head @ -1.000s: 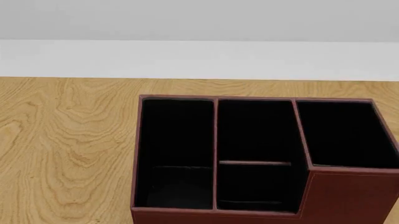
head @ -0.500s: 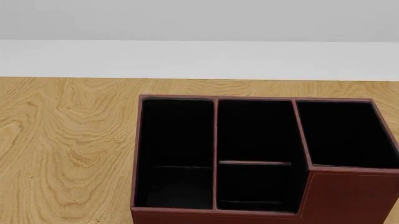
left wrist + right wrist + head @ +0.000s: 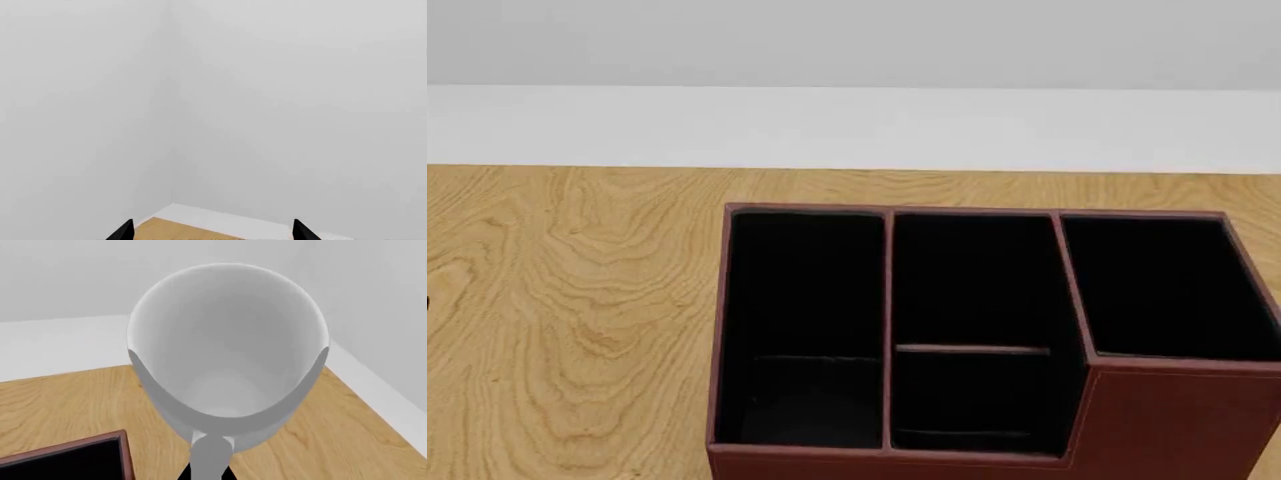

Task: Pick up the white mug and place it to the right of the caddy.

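The white mug (image 3: 227, 355) fills the right wrist view, seen from its open mouth, empty inside. My right gripper (image 3: 209, 475) is shut on its loop handle (image 3: 211, 452) and holds it above the wooden table (image 3: 60, 400), beside a corner of the caddy (image 3: 100, 455). The caddy (image 3: 1174, 420) is a large reddish-brown box with black-lined compartments, low in the middle and right of the head view. The mug and right gripper are out of the head view. My left gripper (image 3: 210, 232) is open and empty, its black fingertips (image 3: 123, 231) wide apart, facing a bare wall.
The wooden table (image 3: 574, 300) stretches left of and behind the caddy. Its far edge meets a white floor strip (image 3: 854, 125). In the right wrist view the table's edge and corner (image 3: 373, 405) lie just past the mug.
Caddy and view have not moved. A tiny dark sliver has appeared at the left edge of the head view.
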Tool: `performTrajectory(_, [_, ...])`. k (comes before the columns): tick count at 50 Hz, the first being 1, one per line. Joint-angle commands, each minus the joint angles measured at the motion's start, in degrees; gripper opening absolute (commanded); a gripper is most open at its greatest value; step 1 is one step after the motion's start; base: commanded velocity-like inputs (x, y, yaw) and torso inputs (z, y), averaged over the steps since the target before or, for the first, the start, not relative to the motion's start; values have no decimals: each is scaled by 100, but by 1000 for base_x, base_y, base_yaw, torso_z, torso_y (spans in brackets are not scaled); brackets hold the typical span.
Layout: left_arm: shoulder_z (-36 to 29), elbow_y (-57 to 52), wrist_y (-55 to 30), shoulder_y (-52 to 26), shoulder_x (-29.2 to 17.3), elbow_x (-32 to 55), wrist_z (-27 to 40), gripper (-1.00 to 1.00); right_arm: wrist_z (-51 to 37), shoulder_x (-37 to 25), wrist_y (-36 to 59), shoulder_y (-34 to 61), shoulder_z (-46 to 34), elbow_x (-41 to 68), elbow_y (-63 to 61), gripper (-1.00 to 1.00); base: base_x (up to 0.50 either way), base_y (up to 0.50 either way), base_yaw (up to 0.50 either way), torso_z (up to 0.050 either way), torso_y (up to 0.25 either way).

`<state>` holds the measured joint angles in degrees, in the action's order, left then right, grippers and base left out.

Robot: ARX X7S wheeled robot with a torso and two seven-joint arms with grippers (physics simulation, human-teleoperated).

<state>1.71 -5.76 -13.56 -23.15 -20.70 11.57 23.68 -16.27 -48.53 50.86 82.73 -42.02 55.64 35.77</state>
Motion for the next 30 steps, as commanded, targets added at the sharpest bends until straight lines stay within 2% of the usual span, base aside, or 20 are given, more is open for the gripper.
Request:
performTrajectory(1, [-85,-13,-58,-11,15,-48,38,100,119,13,-140,-64,9,-231,191,-100,0,0,0,0,0])
performTrajectory(30, [-209,-146,-297,-142,-6,-59,97,100,367,55,-658,-579,60,-279,808,-100,0,0,0,0,1])
